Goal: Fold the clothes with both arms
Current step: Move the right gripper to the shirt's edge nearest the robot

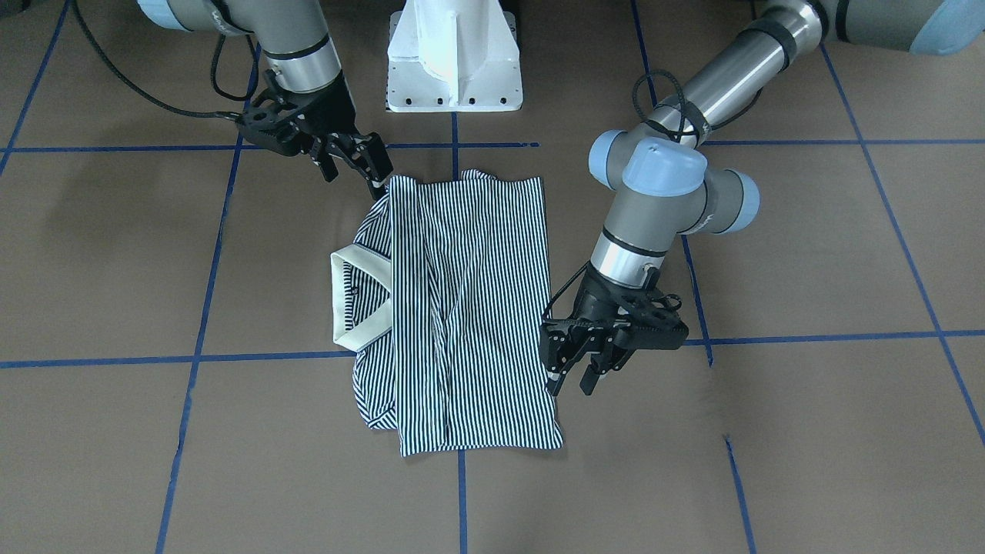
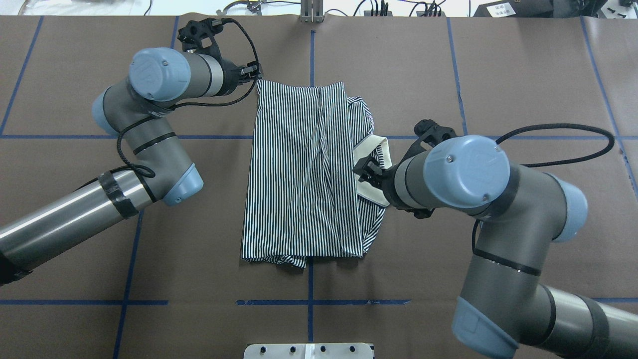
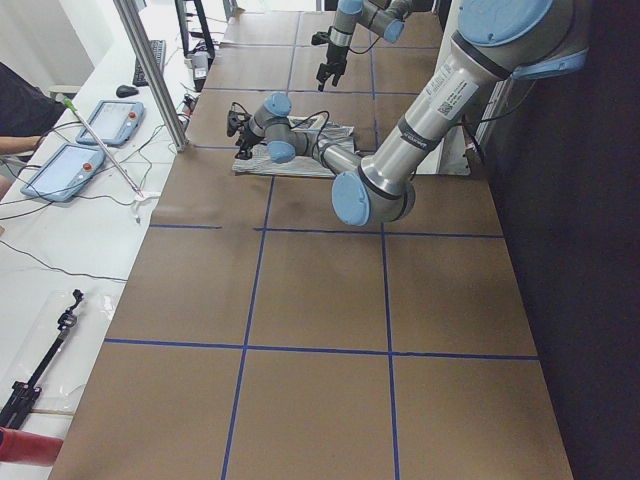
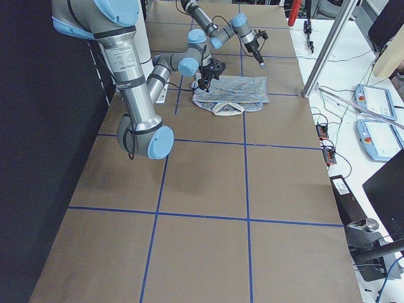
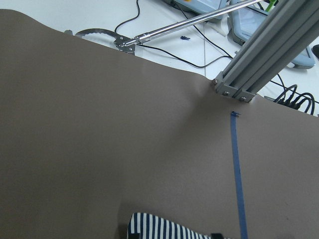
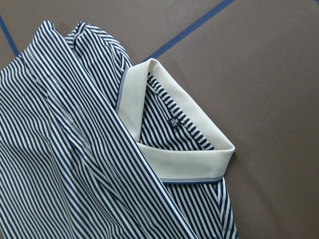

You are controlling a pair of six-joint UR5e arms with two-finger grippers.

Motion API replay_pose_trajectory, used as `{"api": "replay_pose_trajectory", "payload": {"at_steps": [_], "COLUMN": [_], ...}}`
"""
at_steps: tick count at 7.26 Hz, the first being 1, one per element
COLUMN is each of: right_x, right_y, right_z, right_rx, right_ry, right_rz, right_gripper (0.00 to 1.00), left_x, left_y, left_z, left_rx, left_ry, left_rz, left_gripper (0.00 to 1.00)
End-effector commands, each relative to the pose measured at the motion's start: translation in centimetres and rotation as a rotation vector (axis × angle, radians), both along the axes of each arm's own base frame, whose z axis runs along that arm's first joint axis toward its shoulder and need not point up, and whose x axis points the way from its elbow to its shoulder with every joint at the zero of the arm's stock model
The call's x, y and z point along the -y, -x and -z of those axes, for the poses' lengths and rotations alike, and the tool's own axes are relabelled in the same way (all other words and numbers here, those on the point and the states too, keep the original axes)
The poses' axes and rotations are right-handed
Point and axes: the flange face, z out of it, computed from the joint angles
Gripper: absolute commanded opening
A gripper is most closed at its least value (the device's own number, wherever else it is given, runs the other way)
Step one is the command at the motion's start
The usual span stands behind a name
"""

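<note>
Left claw hangs part open and empty beside the shirt in the front view; the right claw, spread, sits at a shirt corner, contact unclear. From overhead, the right wrist half-hides its claw and the collar; the shirt lies on the table, long axis pointing away from the robot, collar toward its right.

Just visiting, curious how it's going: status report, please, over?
Left gripper part open, right gripper open, both empty. Polo shirt flat on table, folded to a rectangle, collar sticking out. Nothing seen in the way.
</note>
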Motion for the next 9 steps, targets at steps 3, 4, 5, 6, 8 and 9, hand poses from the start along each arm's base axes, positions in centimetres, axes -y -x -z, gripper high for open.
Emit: {"api": "replay_pose_trajectory", "payload": {"at_steps": [3, 4, 5, 6, 8, 9], "right_x": [-5.4, -5.9, -5.9, -6.0, -6.5, -6.8], "right_y": [8.1, 9.7, 10.2, 10.3, 11.1, 11.3], "right_z": [-2.9, -4.1, -4.4, -4.7, -5.4, -5.6], "right_rx": [-0.061, -0.077, -0.080, -0.085, -0.099, -0.103], "right_ry": [0.061, 0.106, 0.115, 0.117, 0.125, 0.130], "right_rz": [-0.038, -0.097, -0.134, -0.136, -0.129, -0.127], "right_gripper": [0.92, 0.92, 0.89, 0.89, 0.87, 0.85], "left_x": [-1.1, -1.2, -1.2, -1.2, -1.2, -1.2], "left_y": [1.0, 0.9, 0.9, 0.9, 0.9, 0.9], "left_z": [-0.4, -0.4, -0.5, -0.5, -0.4, -0.4], "left_rx": [-0.012, -0.012, -0.010, -0.010, -0.012, -0.015], "left_ry": [0.004, 0.004, 0.006, 0.006, 0.004, 0.004], "left_rz": [-0.008, -0.009, -0.009, -0.009, -0.009, -0.009], "left_gripper": [0.57, 0.57, 0.57, 0.57, 0.57, 0.57]}}
